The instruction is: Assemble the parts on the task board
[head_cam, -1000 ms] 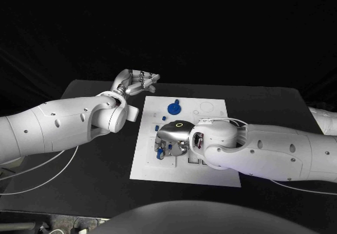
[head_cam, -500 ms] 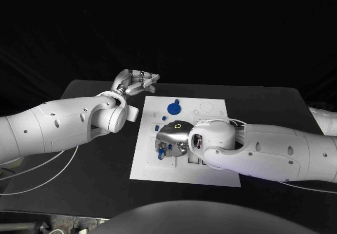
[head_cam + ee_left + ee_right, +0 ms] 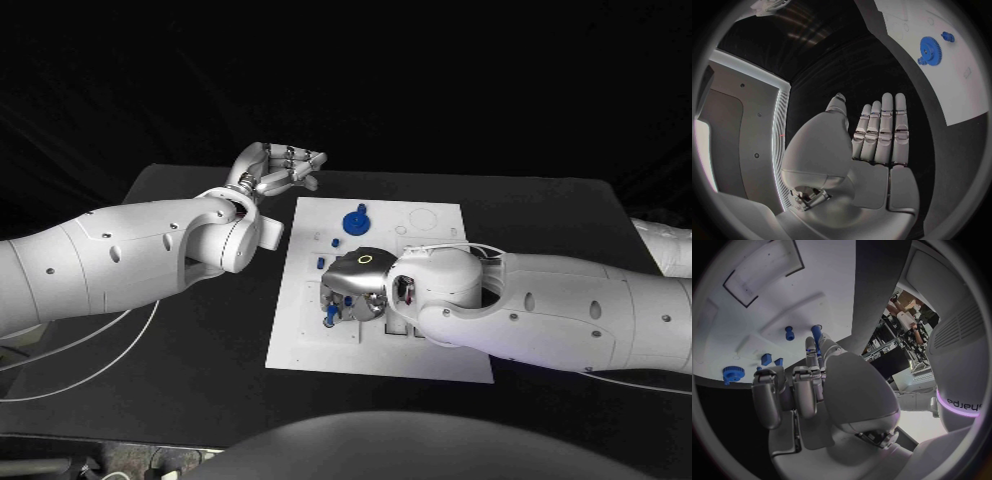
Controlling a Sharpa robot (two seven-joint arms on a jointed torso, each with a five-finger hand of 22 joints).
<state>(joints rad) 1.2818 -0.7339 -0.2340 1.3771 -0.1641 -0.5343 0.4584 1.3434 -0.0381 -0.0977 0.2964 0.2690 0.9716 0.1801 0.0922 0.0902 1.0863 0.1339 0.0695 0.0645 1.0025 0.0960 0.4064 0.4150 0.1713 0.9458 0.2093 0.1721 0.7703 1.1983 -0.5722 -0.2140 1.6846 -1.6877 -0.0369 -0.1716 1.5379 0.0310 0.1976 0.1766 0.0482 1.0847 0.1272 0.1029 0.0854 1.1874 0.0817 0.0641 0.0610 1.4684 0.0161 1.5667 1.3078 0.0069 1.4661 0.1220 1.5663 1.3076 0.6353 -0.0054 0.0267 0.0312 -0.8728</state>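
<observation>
Right hand (image 3: 358, 285) sits over the task board (image 3: 433, 355) middle, pinching a small blue peg (image 3: 330, 313). Looks light, stiff and slippery, so I'd grip its shaft. Blue gear (image 3: 356, 218) lies far. Left hand (image 3: 277, 166) off-board, fingers straight, holding nothing

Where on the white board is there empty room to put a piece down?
The task board is bare along its near edge, below the right hand, and mostly bare at its far right corner, beyond the blue gear. Its left middle, with small blue parts around the hand, is crowded.
</observation>
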